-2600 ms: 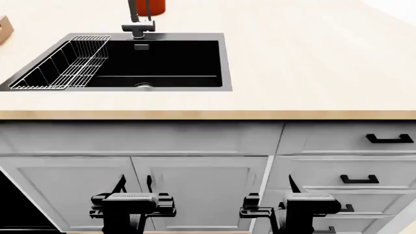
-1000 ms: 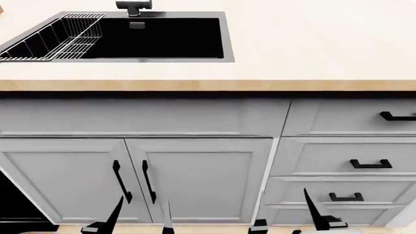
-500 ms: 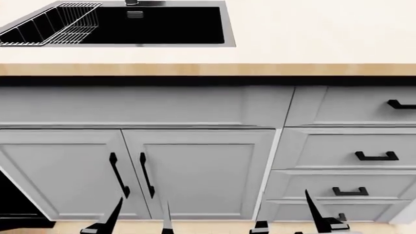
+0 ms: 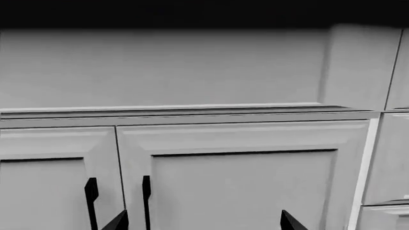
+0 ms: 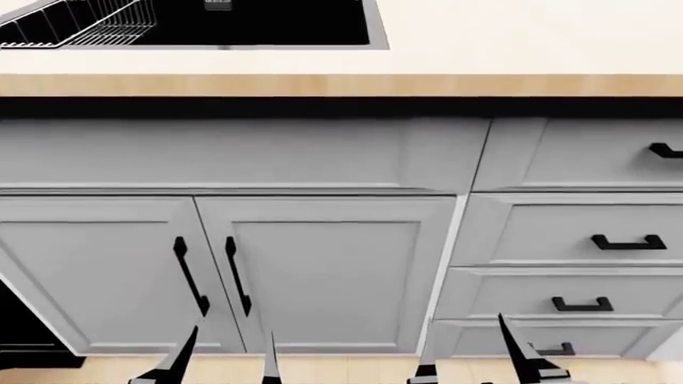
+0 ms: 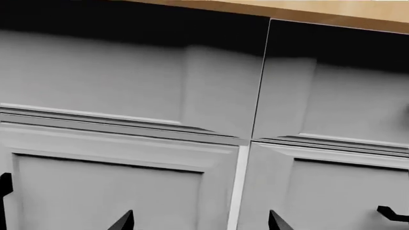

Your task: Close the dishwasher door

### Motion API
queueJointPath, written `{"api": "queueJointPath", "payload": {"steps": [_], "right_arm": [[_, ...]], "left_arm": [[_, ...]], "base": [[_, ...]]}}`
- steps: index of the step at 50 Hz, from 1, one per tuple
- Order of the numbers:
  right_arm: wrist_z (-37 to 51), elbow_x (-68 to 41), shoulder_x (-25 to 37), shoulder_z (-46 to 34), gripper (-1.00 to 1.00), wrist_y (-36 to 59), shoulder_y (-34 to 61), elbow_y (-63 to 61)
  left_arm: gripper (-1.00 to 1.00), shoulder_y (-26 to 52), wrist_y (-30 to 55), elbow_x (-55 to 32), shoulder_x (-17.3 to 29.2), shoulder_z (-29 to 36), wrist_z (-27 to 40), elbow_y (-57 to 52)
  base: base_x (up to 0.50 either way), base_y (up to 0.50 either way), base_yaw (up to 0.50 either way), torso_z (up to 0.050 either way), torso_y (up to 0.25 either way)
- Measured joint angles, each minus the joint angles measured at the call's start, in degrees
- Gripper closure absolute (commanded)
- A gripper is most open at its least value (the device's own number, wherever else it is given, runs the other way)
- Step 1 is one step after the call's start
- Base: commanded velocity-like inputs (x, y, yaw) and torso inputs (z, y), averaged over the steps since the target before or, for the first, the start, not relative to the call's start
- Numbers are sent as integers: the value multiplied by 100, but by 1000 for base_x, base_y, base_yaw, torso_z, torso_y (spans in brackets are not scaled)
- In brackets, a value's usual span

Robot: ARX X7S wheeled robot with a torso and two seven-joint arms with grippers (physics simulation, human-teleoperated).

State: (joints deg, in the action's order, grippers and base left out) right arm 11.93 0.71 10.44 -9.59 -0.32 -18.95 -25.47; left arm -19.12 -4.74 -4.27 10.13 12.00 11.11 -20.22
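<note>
The dishwasher door [image 5: 24,326] shows only as a black sliver at the far lower left of the head view, left of the grey cabinet doors; most of it is out of view. My left gripper [image 5: 227,362] is open and empty at the bottom edge, in front of the double cabinet doors. In the left wrist view its fingertips [image 4: 117,221] stand wide apart before those doors. My right gripper [image 5: 469,360] is open and empty, in front of the seam between cabinet and drawers. It shows in the right wrist view [image 6: 200,221] too.
Two grey cabinet doors carry black bar handles [image 5: 190,276] under the sink [image 5: 267,20]. Grey drawers with small black handles [image 5: 628,242] stack at the right. The wooden counter edge [image 5: 427,84] runs across above. A strip of floor [image 5: 341,370] lies below.
The head view has dropped: the counter and sink slid up the picture and the cabinet fronts now fill it. Both grippers stay open at the bottom edge.
</note>
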Motion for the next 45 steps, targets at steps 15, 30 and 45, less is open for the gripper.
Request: {"api": "queueJointPath", "payload": {"steps": [15, 30, 45], "right_arm": [[81, -32, 64, -25, -100, -126, -10, 132], [156, -5, 123, -91, -100, -152, -53, 99], [205, -86, 180, -96, -100, -169, -25, 147]], "left_arm": [[-100, 3, 22, -30, 20, 36, 122, -10], [-100, -6, -8, -92, 76, 59, 187, -22], [-100, 44, 40, -50, 110, 140, 268, -9]], "base": [[0, 0, 0, -50, 0], [0, 0, 0, -50, 0], [0, 0, 0, -50, 0]]}}
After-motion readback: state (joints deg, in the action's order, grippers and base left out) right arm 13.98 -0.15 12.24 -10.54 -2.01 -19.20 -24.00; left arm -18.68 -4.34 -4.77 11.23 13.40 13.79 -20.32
